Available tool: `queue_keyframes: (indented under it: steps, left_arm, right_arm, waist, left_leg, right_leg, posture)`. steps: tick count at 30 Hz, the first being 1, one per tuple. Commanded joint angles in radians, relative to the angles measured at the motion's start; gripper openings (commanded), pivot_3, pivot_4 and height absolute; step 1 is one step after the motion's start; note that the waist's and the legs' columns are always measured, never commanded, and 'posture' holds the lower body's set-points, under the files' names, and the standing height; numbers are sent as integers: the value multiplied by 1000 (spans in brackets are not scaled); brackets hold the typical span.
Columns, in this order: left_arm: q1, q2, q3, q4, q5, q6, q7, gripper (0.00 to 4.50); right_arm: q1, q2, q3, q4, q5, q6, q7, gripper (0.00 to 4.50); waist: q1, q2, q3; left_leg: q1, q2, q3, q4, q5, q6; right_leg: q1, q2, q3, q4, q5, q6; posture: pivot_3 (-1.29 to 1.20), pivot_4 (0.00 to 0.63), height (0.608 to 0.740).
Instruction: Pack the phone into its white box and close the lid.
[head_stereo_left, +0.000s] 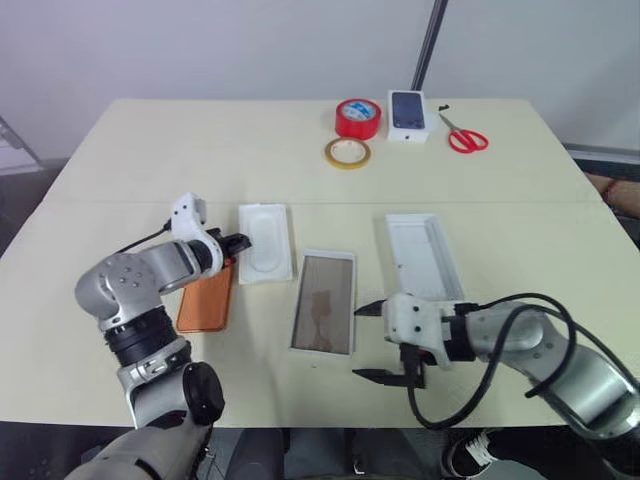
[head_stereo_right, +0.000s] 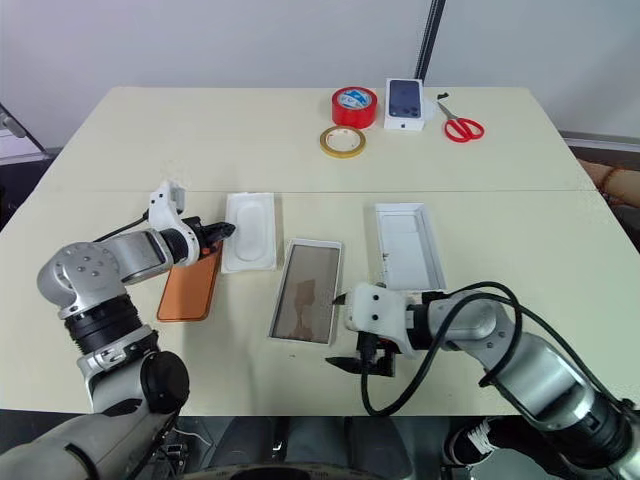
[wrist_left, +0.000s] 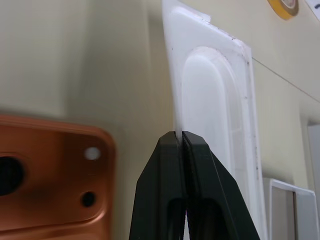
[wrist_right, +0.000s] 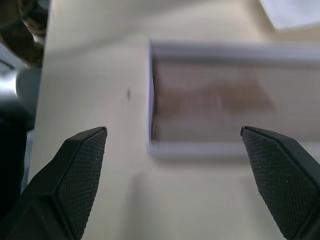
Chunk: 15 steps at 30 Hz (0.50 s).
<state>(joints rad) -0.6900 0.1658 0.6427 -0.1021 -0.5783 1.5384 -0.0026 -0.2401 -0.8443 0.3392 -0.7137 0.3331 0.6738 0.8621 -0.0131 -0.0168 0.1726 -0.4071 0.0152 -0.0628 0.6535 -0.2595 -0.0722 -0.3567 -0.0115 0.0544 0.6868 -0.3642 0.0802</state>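
Observation:
The copper-orange phone (head_stereo_left: 205, 297) lies flat at the table's left, its camera corner (wrist_left: 50, 175) close beside my left fingers. My left gripper (head_stereo_left: 240, 242) is shut on the left edge of the thin white moulded insert (head_stereo_left: 266, 243), pinching its rim (wrist_left: 178, 134). The white box (head_stereo_left: 325, 302), with its brownish floor, lies open in the middle. To its right lies the lid (head_stereo_left: 425, 255), open side up. My right gripper (head_stereo_left: 362, 342) stands open just off the box's near right corner, and in its wrist view the box (wrist_right: 215, 100) lies ahead of the spread fingers.
At the far side of the table stand a red tape roll (head_stereo_left: 358, 118), a yellow tape ring (head_stereo_left: 347, 152), a small white box with a phone picture (head_stereo_left: 408, 113) and red scissors (head_stereo_left: 466, 137). The table's near edge runs below both grippers.

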Motion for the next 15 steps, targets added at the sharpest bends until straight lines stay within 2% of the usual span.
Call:
queue_keyframes:
  steps: [1, 7, 10, 15]
  left_arm:
    - [-35, 30, 15, -48, -13, 1, -22, 56]
    - [-39, 48, 16, -66, -7, 25, -34, 56]
    - [-33, 50, 29, -78, -3, 40, -33, 0]
    - [-31, 44, 45, -86, 4, 45, -30, 0]
  right_arm:
    - [-34, 49, 51, -20, -15, 28, -18, 4500]
    - [-45, 80, 127, 8, -62, 83, -46, 4500]
    - [-46, 75, 145, 31, -100, 98, -63, 3645]
    - [-68, 88, 144, 55, -142, 85, -72, 1007]
  waist:
    - [3, -1, 0]
    - [2, -1, 0]
    - [1, -1, 0]
    - [0, -1, 0]
  left_leg:
    - [0, 0, 0, 0, 0, 0]
    - [0, 0, -1, 0, 0, 0]
    - [0, 0, -1, 0, 0, 0]
    - [0, 0, -1, 0, 0, 0]
  right_leg:
    - [0, 0, 0, 0, 0, 0]
    - [0, -1, -1, 0, 0, 0]
    - [0, -1, -1, 0, 0, 0]
    - [0, -1, -1, 0, 0, 0]
  posture:
    - [0, 150, 740]
    - [0, 150, 740]
    - [0, 150, 740]
    - [0, 150, 740]
